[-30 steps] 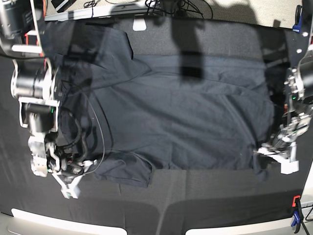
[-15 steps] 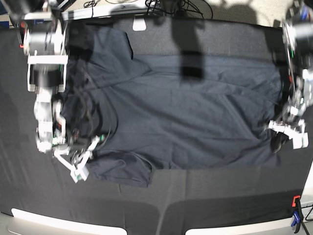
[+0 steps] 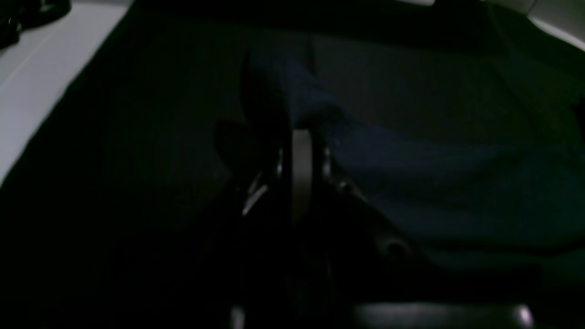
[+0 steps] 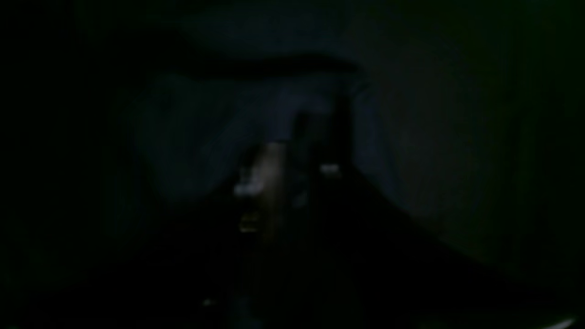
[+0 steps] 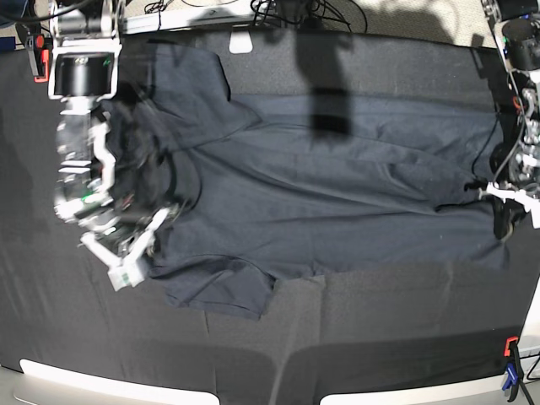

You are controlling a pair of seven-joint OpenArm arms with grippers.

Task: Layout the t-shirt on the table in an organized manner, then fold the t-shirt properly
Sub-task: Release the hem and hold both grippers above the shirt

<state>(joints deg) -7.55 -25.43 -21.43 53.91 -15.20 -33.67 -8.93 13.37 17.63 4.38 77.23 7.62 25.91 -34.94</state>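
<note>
Both hands at t-shirt [image 5: 337, 177] edges, left hand [image 5: 506, 196] pinching hem, right hand [image 5: 135, 253] unclear.

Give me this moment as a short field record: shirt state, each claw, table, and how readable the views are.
shirt: the t-shirt lies spread across the table, collar end toward the right claw, hem end toward the left claw; one sleeve sticks out at the near edge
left claw: shut on the t-shirt at its hem edge
right claw: at the collar end; blurred, open or shut cannot be told
table: covered in black cloth, clamp at the near corner
views: both wrist views very dark; base view is clear
</note>
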